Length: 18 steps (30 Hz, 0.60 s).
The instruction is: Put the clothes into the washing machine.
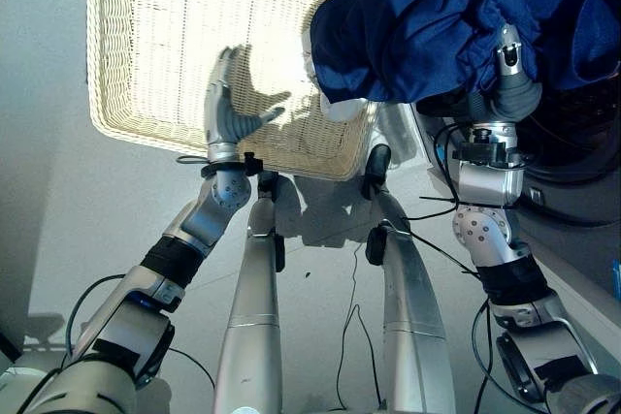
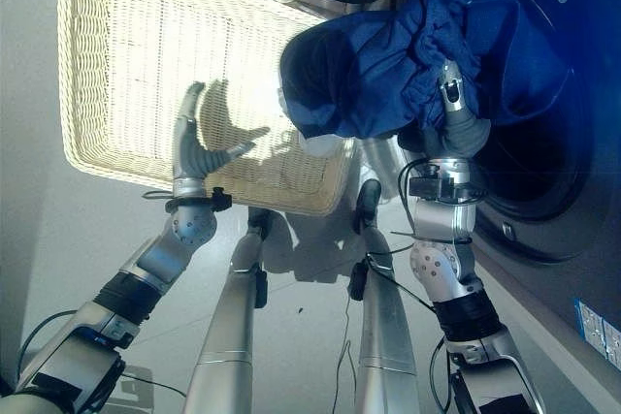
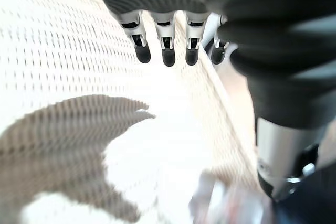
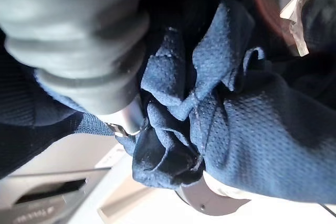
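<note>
The right hand [image 1: 511,79] is raised at the mouth of the washing machine [image 2: 543,172], with a dark blue garment [image 1: 427,31] bunched up and draped over it. In the right wrist view the blue mesh cloth [image 4: 220,124] is gathered into tight folds against the hand, and the fingers appear curled into the bundle and clamped on it, though most of them are buried in the fabric. The garment hangs partly in front of the dark drum opening and partly over the far right corner of the wicker laundry basket [image 1: 126,46], so it is at the machine's door and only partly inside, as far as the head views show.

The left hand [image 1: 225,113] hovers over the near edge of the basket, above its pale woven bottom. Its fingers [image 3: 167,51] are straight and spread, with the thumb held out to the side, gripping nothing; its shadow falls on the weave just beyond it. The basket sits on the light floor [image 1: 58,230], beside the washing machine. A small pale item [image 1: 342,109] lies in the basket's corner under the blue garment; what it is cannot be told.
</note>
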Available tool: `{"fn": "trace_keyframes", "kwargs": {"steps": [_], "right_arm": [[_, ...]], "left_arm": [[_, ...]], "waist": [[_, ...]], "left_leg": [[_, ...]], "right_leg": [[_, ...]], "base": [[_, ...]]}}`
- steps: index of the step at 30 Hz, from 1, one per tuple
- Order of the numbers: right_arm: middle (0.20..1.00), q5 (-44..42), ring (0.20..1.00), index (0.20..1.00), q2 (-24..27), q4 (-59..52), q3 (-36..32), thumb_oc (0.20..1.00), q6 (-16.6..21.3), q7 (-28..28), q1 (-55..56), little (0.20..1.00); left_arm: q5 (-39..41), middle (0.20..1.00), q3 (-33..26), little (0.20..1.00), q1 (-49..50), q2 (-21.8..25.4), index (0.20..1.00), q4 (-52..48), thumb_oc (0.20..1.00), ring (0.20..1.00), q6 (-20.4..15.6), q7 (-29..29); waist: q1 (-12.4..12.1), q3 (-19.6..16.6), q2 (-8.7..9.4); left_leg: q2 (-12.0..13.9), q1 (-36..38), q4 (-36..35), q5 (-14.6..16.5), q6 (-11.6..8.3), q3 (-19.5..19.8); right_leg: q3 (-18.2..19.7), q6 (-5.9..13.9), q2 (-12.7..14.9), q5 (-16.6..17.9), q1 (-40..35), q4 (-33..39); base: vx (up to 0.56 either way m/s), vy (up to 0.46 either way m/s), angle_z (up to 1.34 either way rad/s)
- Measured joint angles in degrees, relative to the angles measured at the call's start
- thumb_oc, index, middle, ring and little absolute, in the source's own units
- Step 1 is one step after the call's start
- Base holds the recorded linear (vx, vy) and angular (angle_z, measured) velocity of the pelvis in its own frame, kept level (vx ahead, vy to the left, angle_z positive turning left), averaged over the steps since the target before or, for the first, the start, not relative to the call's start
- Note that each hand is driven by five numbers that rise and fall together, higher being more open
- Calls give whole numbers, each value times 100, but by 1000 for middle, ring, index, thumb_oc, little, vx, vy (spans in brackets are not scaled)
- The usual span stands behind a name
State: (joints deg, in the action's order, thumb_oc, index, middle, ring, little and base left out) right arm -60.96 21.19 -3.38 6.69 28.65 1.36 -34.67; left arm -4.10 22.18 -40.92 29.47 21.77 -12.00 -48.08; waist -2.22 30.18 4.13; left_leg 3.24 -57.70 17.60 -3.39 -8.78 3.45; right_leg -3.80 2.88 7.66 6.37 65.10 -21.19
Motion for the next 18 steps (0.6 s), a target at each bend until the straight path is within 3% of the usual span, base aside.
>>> {"fn": "trace_keyframes", "kwargs": {"steps": [6, 12, 16, 18], "right_arm": [[200, -785, 200, 200, 44, 1192, -148, 200, -615, 385, -346, 200], [200, -1574, 200, 200, 610, 3611, -142, 200, -1239, 807, -1112, 200], [200, -1658, 200, 200, 1379, 5102, 40, 200, -1294, 1748, -2193, 200], [200, -1714, 200, 200, 1927, 5335, 21, 200, -813, 2356, -2645, 200]], "left_arm": [[335, 1000, -89, 1000, -173, -98, 1000, 669, 1000, 1000, -530, -361], [816, 1000, 283, 1000, -793, -51, 1000, 1660, 1000, 1000, -582, -349], [988, 1000, 649, 1000, -1144, 157, 1000, 1968, 1000, 1000, -633, -291], [992, 1000, 638, 1000, -1056, 316, 1000, 2006, 1000, 1000, -653, -309]], "waist": [[8, 0, 0], [-4, 0, 1], [-19, 1, 0], [-12, 1, 0]], "left_leg": [[2, 8, 78, 5, -2, 2], [0, -7, 59, 3, 6, 4], [21, -72, 147, 43, 13, 8], [49, -109, 236, 85, 4, 46]], "right_leg": [[2, 24, -1, 18, -47, 6], [-1, 45, -4, 72, -78, 113], [-5, -25, -29, 122, -84, 161], [-37, -54, -60, 144, -109, 190]], "base": [[0, 0, 0], [0, 0, 0], [-1, -15, -2], [-6, -60, -4]]}}
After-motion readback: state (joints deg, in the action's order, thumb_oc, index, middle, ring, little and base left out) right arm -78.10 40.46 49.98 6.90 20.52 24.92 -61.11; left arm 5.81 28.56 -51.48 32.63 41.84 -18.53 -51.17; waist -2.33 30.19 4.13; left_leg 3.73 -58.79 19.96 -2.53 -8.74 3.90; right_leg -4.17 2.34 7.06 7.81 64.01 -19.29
